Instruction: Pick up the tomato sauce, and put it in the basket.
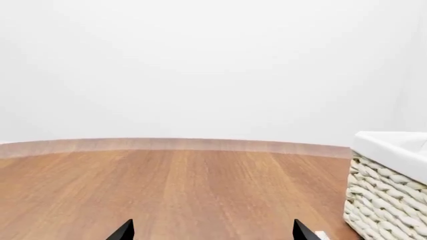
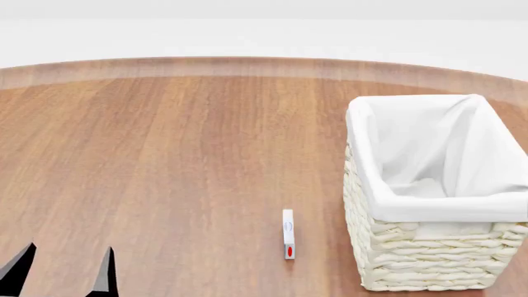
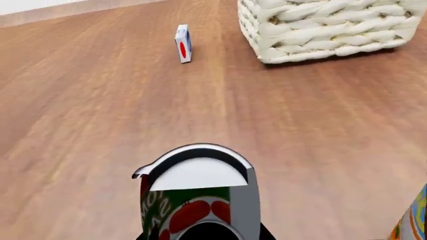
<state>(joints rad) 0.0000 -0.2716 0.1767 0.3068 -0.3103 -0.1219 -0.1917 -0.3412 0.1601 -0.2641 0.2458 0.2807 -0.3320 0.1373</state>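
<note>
The right end effector [image 3: 208, 232] showed only in its wrist view, where the tomato sauce [image 3: 193, 200] filled the near field right against it; whether its jaws were closed on the can could not be told. A sliver of another colourful label [image 3: 413, 220] sat just beside the can. Farther off on the desk [image 3: 100, 100], a small white box with a red mark [image 3: 183, 44] stood near the basket [image 3: 320, 27]. The left end effector [image 2: 62, 266] was spread open above bare wood, well apart from the basket [image 2: 429, 204]. The basket's white cloth lining [image 2: 437, 148] lay folded over its rim, with nothing else visible inside.
</note>
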